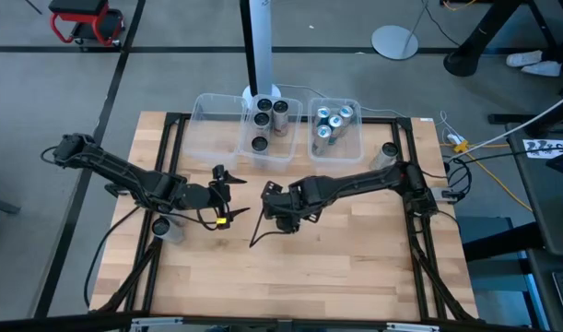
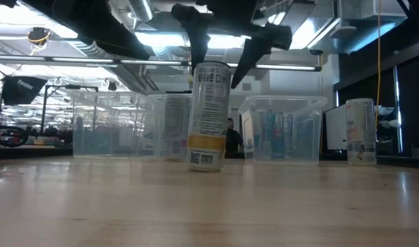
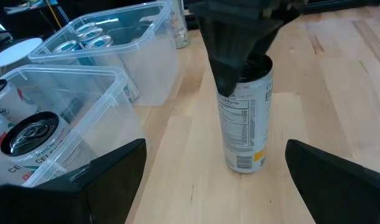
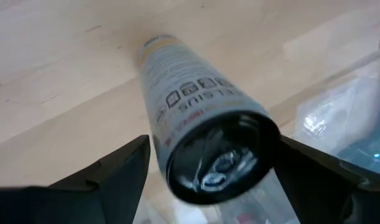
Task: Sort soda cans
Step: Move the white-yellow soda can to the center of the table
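Item: soda can (image 2: pixel 209 116), silver with a dark top, standing upright on the table (image 1: pixel 355 267) near its middle. Our right gripper (image 1: pixel 283 214) hangs directly over its top, fingers spread wide to either side of the rim; we judge it not gripped, since the can rests on the wood by itself.

Handling note: the fingers should drop evenly down both sides of the can before closing, well below the rim, and the can should then lift straight up so it does not tip.

Left gripper (image 1: pixel 224 198): just left of the can, jaws wide, holding nothing, facing the can. It sits close enough to crowd a sideways move.

Destination, as we judge it: middle bin (image 1: pixel 267 159) at the far edge, already holding dark-topped cans (image 1: pixel 263 118).

Other stock: right bin (image 1: pixel 355 143) with teal-topped cans (image 1: pixel 332 122); left bin (image 1: pixel 207 134), empty; one loose can (image 1: pixel 388 153) at the far right; another loose can (image 1: pixel 166 226) at the near left, under the left arm.
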Motion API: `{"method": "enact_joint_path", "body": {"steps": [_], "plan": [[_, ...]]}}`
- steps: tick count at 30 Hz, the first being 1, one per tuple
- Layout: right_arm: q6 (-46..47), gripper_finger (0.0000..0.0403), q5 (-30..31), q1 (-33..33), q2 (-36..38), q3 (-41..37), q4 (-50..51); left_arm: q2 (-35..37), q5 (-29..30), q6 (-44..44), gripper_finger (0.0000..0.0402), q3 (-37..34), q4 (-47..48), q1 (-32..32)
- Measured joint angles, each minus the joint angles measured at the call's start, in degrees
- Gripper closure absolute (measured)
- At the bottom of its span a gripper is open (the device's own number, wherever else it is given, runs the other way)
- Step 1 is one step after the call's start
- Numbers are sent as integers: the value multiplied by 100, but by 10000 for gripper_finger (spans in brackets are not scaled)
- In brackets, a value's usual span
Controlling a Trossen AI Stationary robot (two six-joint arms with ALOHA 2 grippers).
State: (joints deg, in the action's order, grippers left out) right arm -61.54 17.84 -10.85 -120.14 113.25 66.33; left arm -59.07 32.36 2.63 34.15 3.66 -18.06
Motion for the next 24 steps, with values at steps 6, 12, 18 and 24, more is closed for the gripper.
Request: {"method": "enact_joint_path", "body": {"steps": [6, 12, 18, 24], "plan": [[440, 78, -31, -5, 11, 460, 744, 0, 0, 6, 29, 0, 37, 0], [1059, 78, 79, -7, 13, 775, 1793, 0, 0, 15, 29, 0, 50, 0], [1493, 78, 377, -7, 142, 574, 2338, 0, 0, 37, 29, 0, 57, -27], [2005, 78, 764, -42, 716, -22, 2409, 4, -5, 20, 29, -2, 186, -120]]}}
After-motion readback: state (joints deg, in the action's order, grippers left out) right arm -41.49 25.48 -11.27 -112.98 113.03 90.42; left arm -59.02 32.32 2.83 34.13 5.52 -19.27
